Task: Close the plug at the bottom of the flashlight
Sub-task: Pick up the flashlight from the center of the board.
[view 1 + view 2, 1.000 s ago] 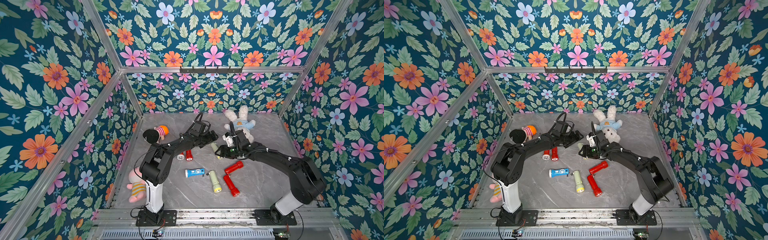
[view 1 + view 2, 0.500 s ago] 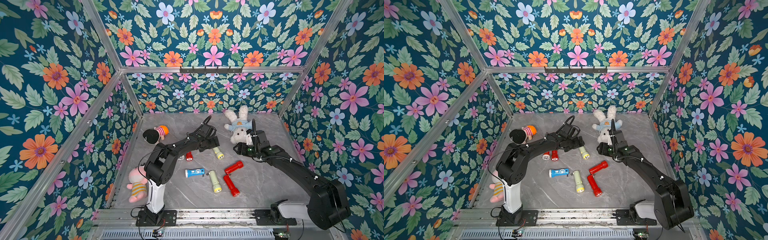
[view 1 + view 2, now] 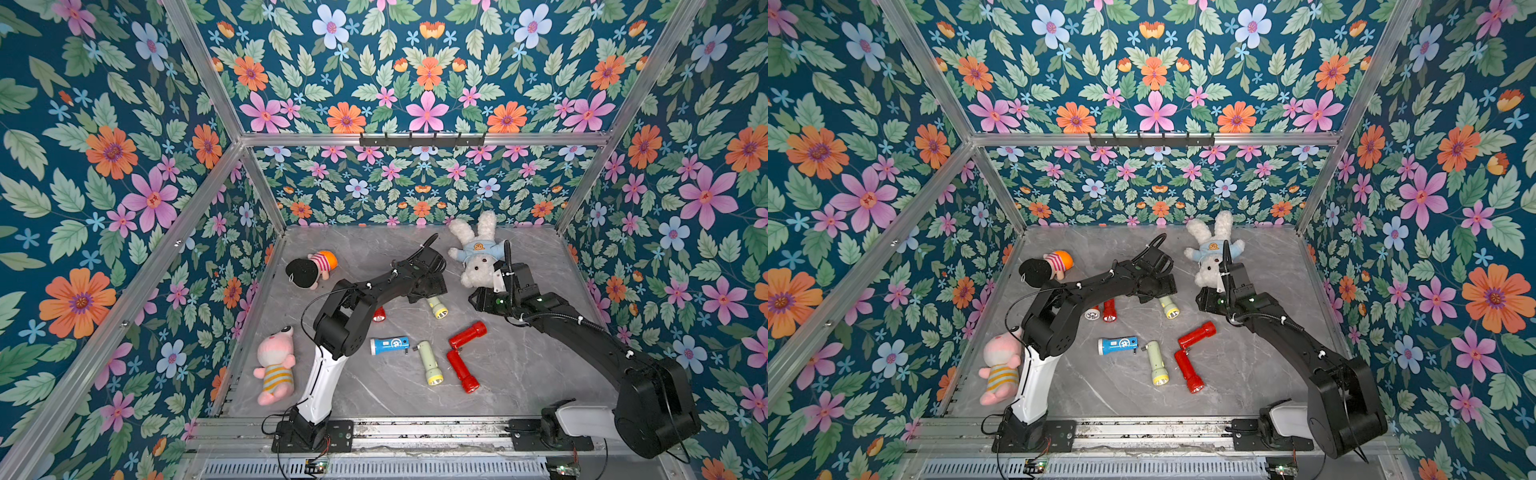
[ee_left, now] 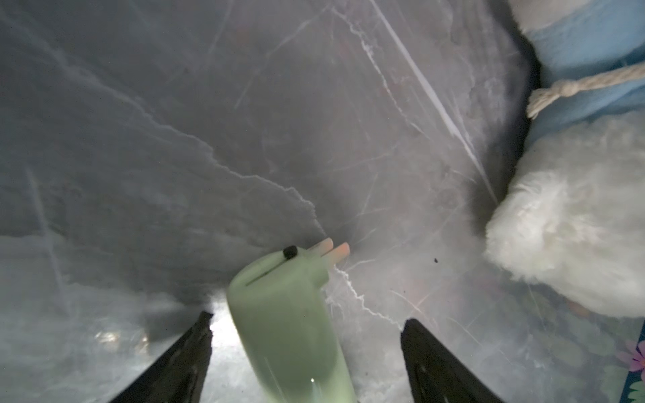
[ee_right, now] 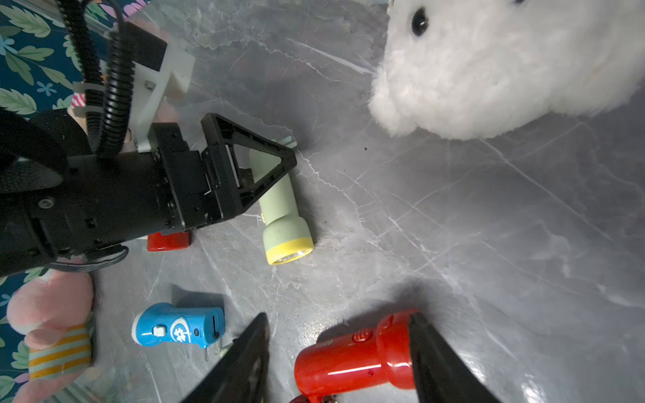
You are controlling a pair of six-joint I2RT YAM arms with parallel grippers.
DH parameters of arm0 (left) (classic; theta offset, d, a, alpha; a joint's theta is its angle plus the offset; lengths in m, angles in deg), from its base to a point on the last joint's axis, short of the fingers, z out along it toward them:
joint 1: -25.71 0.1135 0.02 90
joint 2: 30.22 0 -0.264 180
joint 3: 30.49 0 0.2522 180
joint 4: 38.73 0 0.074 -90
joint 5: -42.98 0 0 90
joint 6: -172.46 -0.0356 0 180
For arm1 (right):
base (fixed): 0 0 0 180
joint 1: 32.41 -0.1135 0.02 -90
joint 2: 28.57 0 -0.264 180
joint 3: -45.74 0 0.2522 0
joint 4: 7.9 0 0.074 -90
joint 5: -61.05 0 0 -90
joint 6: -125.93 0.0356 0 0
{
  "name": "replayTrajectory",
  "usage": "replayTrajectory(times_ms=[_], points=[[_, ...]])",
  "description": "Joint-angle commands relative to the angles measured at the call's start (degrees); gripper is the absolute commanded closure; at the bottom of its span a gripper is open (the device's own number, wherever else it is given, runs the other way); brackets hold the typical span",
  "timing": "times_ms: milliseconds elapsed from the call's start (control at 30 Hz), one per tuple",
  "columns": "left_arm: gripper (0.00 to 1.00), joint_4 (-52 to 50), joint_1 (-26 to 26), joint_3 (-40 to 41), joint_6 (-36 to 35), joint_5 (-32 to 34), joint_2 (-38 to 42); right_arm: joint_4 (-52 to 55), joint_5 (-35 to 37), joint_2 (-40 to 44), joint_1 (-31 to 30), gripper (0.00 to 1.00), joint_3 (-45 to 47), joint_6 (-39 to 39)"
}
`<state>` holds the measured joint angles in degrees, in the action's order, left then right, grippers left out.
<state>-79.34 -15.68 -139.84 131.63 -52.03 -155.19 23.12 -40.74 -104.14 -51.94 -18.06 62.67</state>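
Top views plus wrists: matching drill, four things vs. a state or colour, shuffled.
Things:
1. bunny
2. blue flashlight
3. pink plush
4. left gripper

States or colours:
a. yellow-striped shirt
b. open, astride a green flashlight
c. on its side, prongs out
d. blue shirt

Pairs: 1-d, 2-c, 3-a, 4-b

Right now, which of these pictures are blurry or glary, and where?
Left wrist view: hazy overall, the pale green flashlight soft and close to the lens, with a bright glare patch on the table beside it. Right wrist view: sharper, with shiny streaks on the red flashlight. Both top views: sharp and evenly lit.
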Motion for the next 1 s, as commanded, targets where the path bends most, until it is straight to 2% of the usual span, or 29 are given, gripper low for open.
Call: replayTrajectory(times_ms=[0, 367, 700, 733, 800, 867, 967], points=[[0.15, -4.2, -0.3, -0.9, -0.2, 2.0, -0.4, -0.2, 1.2, 0.1, 0.0, 0.35, -0.2, -0.4], [0.22, -8.8, -0.6, -4.3, -0.9, 3.9, -4.7, -0.3, 1.8, 0.0, 0.1, 0.35, 0.0, -0.4], [0.73, -8.2, -0.6, -3.6, -1.3, 3.8, -4.1, -0.8, 1.1, -1.4, 0.3, 0.34, 0.1, -0.1], [0.82, -7.5, -0.6, -3.0, -1.7, 4.0, -3.6, -0.8, 1.1, -1.6, 0.2, 0.34, 0.1, -0.1], [0.92, -5.2, -0.6, -1.0, -2.4, 4.0, -1.7, -0.5, 1.1, -2.0, 0.2, 0.34, -0.2, -0.1], [0.98, -1.3, -0.6, 1.6, -4.0, 3.6, 0.7, -0.4, 1.2, -2.3, 0.2, 0.34, -0.3, -0.2], [1.0, 4.7, -0.5, 5.8, -7.2, 4.5, 5.4, 0.3, 1.2, -2.9, 0.2, 0.35, -1.1, -0.5]])
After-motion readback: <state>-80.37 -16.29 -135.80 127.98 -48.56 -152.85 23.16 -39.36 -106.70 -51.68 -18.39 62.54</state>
